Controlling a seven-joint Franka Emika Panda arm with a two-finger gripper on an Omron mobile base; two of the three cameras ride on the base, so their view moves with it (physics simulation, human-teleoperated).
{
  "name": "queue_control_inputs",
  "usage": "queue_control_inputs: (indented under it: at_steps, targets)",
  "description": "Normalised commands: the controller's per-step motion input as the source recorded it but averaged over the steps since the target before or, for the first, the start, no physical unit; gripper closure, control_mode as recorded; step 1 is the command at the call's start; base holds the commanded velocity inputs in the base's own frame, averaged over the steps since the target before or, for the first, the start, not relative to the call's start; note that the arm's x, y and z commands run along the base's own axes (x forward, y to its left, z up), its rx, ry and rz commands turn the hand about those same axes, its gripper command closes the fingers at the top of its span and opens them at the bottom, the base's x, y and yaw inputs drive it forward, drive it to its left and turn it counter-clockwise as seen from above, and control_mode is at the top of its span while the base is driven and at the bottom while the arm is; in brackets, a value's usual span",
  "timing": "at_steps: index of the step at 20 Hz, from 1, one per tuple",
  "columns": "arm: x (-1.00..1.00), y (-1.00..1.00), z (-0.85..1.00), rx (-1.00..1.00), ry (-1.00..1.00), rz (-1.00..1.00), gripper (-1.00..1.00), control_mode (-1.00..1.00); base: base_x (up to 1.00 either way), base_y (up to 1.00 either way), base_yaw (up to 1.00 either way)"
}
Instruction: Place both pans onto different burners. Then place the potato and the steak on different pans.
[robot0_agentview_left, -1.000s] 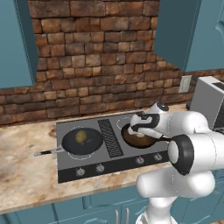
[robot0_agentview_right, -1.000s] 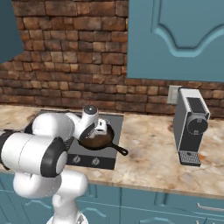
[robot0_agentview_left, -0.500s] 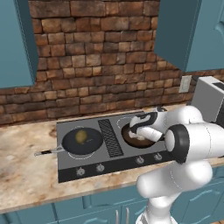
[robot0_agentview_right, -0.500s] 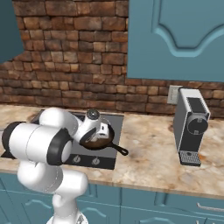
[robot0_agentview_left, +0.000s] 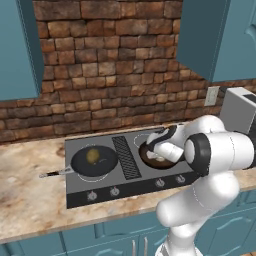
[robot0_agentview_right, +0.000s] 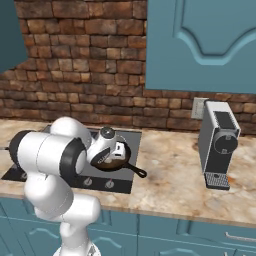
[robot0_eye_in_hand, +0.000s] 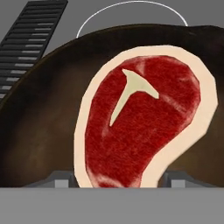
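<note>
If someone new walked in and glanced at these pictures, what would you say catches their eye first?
Most likely the flat red steak with its pale fat rim, lying inside the deep brown-insided skillet right under the hand camera. Next comes the bulky white robot arm bent low over the right side of the dark-grey cooktop. On the left burner sits the shallow black pan holding the small yellowish potato.

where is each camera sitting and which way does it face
Left base view: behind the arm, to its left, facing the cooktop and brick wall; the arm rises at lower right.
Right base view: behind, to its right, facing the skillet and coffee machine; the arm rises at lower left.
Hand view: on the hand, looking down at the steak in the skillet; the fingertips show at the bottom.
All three share the skillet.
</note>
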Motion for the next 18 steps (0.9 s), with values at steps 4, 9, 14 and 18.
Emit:
queue_control_inputs:
  at_steps: [4, 9, 14, 18]
  targets:
    - [0.11, 0.0, -0.12, 0.0, 0.02, 0.0, 1.0, -1.0, 0.0, 0.0, 0.0]
    - [0.01, 0.0, -0.1, 0.0, 0.03, 0.0, -1.0, -1.0, 0.0, 0.0, 0.0]
    - [0.0, 0.0, 0.0, 0.0, 0.02, 0.0, -1.0, -1.0, 0.0, 0.0, 0.0]
    - [-0.19, 0.01, 0.23, -0.03, -0.01, 0.0, -1.0, -1.0, 0.0, 0.0, 0.0]
